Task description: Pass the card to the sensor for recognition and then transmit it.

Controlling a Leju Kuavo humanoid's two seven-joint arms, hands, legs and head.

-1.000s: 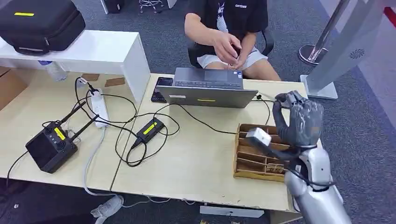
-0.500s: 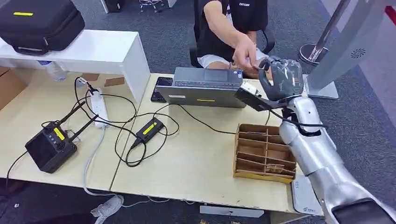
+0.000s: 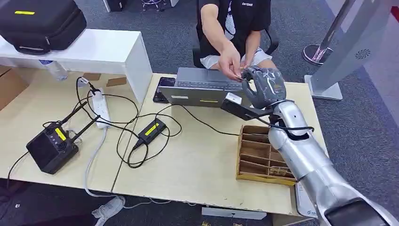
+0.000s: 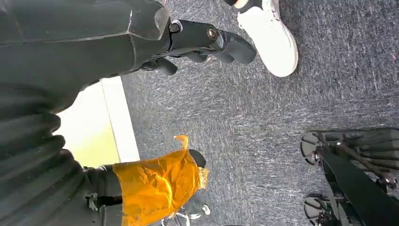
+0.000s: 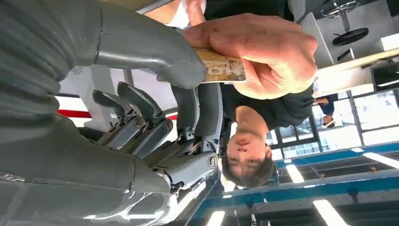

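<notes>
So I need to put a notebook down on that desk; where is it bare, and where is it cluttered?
Bare: the tabletop between the small black adapter and the wooden divider tray, up to the near edge. Crowded: the left side, with the black box, the power strip and looping cables; the far edge holds the laptop.

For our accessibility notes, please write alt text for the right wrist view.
The robot's right hand pinches a tan card between thumb and fingers while a person's hand grips the card's other end. Behind are the person's dark shirt and ceiling lights.
</notes>
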